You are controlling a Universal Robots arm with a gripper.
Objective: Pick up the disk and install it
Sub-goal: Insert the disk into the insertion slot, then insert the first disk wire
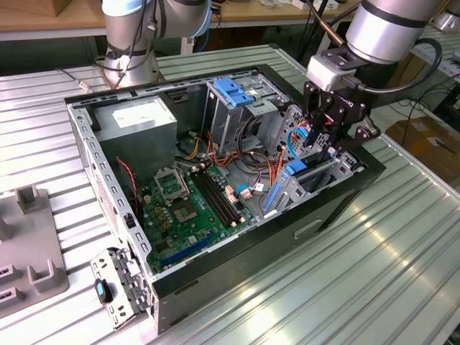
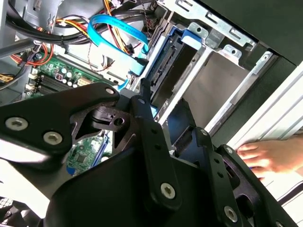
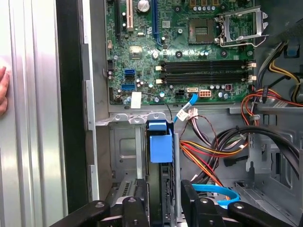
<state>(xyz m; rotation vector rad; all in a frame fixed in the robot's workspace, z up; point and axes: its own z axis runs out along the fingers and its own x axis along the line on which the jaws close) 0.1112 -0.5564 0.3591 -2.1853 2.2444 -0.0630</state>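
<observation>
The disk (image 1: 298,180) stands on edge in the drive bay at the exterior view's right end of the open computer case (image 1: 215,273). Its blue rail end (image 3: 160,146) and dark body lie between metal bay walls. My gripper (image 1: 327,151) hangs directly over that bay. In the first wrist view my gripper (image 3: 163,189) has one black finger on each flat side of the disk and is still part open. In the second wrist view the disk (image 2: 165,71) shows its connector edge just past my gripper (image 2: 170,116).
A person's hand (image 2: 265,158) rests on the ribbed table beside the case. Blue, orange and black cables (image 3: 213,161) crowd the bay. The case holds a green motherboard (image 1: 190,198), a grey power supply (image 1: 136,118) and a blue-latched cage (image 1: 233,90). A second arm's base (image 1: 133,43) stands behind.
</observation>
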